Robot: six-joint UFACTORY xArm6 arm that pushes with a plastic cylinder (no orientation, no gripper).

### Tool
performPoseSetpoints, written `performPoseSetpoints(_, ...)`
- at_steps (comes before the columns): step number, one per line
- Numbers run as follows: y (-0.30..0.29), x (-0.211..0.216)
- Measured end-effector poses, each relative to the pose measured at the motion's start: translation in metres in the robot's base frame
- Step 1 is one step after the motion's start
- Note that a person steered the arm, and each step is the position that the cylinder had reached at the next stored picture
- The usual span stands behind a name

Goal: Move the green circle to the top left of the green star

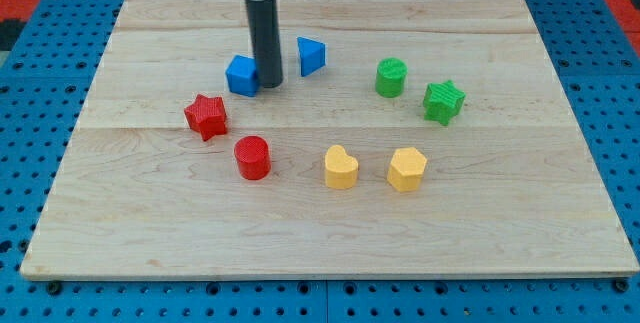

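My tip (271, 85) is moving bare beside the blue cube (242, 75), with the blue triangle (311, 55) sitting just right. The green circle (391, 77) is lying well right of it, just upper-left of the green star (443, 101)

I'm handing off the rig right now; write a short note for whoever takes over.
My tip is moving between the blue cube and the blue triangle, against the cube's right side, far from the job's blocks.
The green circle lies just to the upper left of the green star, close beside it; whether they touch is unclear.
Done: placement looks roughly met already.
Left: confirm it, nudge the circle only if needed, avoiding the blue blocks.
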State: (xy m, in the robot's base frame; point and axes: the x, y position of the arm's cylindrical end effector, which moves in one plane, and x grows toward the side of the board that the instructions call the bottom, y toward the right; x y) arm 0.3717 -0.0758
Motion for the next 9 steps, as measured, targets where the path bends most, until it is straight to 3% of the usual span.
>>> performPoseSetpoints(1,0.011,0.012)
performPoseSetpoints(4,0.132,0.026)
performPoseSetpoints(7,0.166,0.001)
performPoseSetpoints(9,0.147,0.008)
